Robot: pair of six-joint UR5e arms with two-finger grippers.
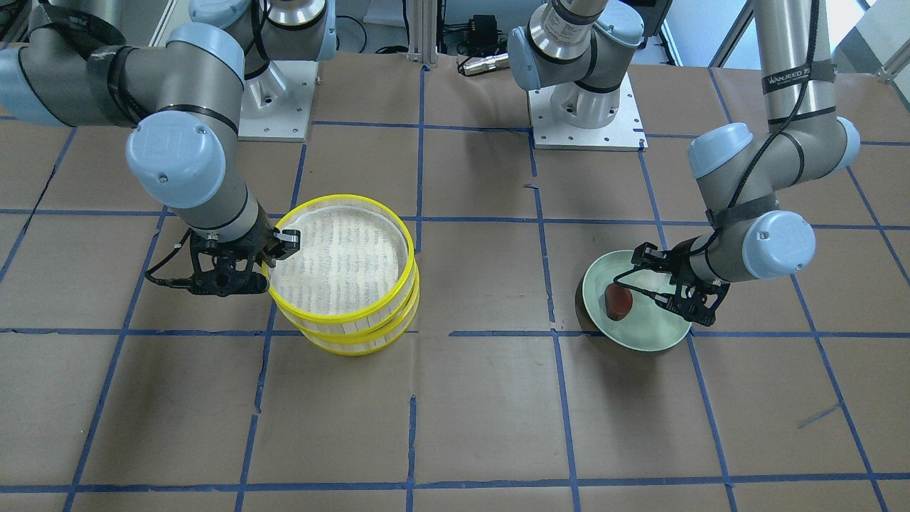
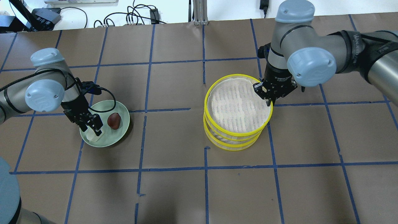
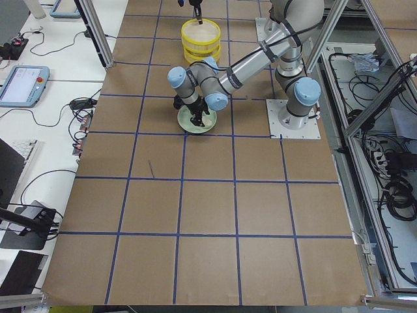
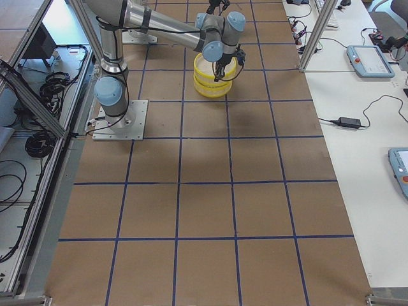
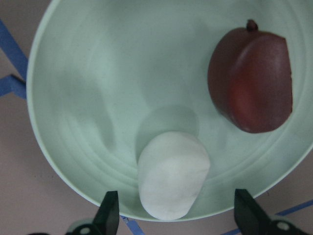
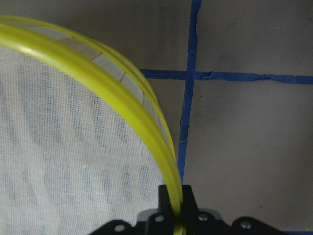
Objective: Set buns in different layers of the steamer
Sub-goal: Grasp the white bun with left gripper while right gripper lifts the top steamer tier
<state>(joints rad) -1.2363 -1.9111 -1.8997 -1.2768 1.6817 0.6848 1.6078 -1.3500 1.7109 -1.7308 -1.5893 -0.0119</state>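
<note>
The right end effector (image 2: 269, 101) is clenched on the yellow rim of the steamer's top layer (image 2: 233, 105), with the rim pinched between its fingers and the wrist pointing down. That layer sits slightly askew on the lower layer (image 2: 230, 145). The left end effector (image 2: 92, 127) hangs released and wide over the green plate (image 2: 105, 140). Its fingers (image 5: 108, 215) flank the white bun (image 5: 171, 178) without touching it. The brown bun (image 5: 252, 78) lies beside the white one on the plate, which rests on the desk (image 2: 174, 186).
</note>
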